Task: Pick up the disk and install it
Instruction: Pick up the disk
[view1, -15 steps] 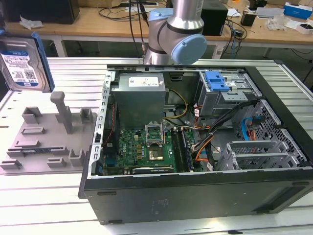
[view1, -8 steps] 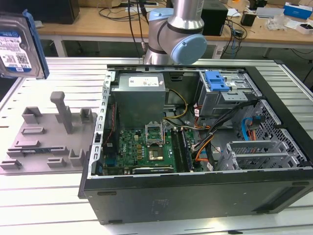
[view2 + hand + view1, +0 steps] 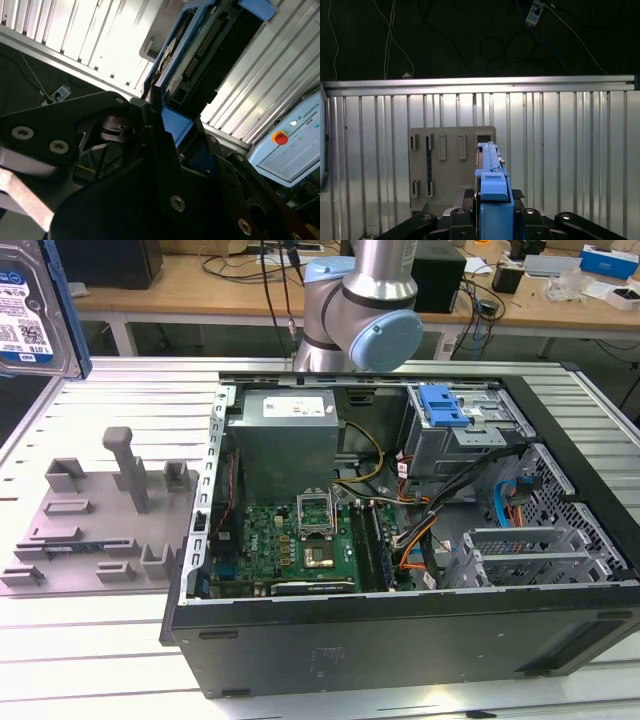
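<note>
The disk [image 3: 30, 310] is shiny silver metal with a paper label and a smooth blue plastic frame. The table [image 3: 110, 400] is ribbed, bright metal. The grey holder [image 3: 90, 530] looks like dull plastic.

— What sort of place?
— Looks like a robotics lab set up for computer assembly. Straight below the gripper [image 3: 493, 194], clamped on the disk [image 3: 490, 160]: a ribbed aluminium table [image 3: 570, 150] carrying a moulded fixture plate [image 3: 450, 170].
— Anything else pointing that way?
— Well off to the gripper's side, on the same table, an opened computer case [image 3: 400, 640], motherboard [image 3: 290, 540] bare. Past the table edge, a teach pendant [image 3: 290, 150] with a red stop button [image 3: 280, 137], plus cables and a power strip [image 3: 533, 14] on dark floor. Farther back, wooden workbenches [image 3: 190, 290] under boxes and wires.
</note>
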